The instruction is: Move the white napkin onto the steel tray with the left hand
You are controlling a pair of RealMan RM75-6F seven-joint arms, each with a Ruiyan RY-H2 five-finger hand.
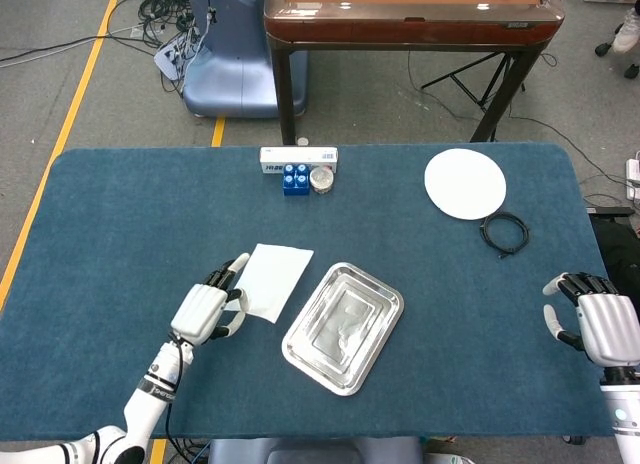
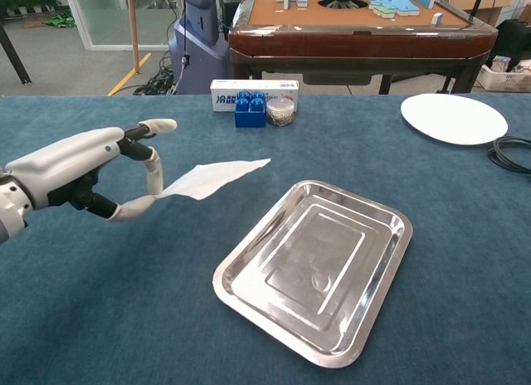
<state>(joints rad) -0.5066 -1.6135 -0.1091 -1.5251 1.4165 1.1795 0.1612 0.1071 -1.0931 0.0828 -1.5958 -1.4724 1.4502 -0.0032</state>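
My left hand [image 1: 208,307] [image 2: 87,169] pinches one edge of the white napkin [image 1: 275,280] [image 2: 211,177] between thumb and a finger and holds it in the air, clear of the blue table. The napkin hangs out flat toward the steel tray [image 1: 343,327] [image 2: 319,265], which lies empty just right of it. The napkin's free corner is close to the tray's far-left corner but apart from it. My right hand [image 1: 593,322] is held above the table's right edge with its fingers apart and nothing in it; only the head view shows it.
At the back centre stand a white box [image 1: 298,157] [image 2: 253,93], a blue block [image 1: 295,178] [image 2: 250,111] and a small jar [image 1: 322,179] [image 2: 281,111]. A white plate [image 1: 465,183] [image 2: 453,118] and a black cable [image 1: 505,231] [image 2: 513,153] lie at the back right.
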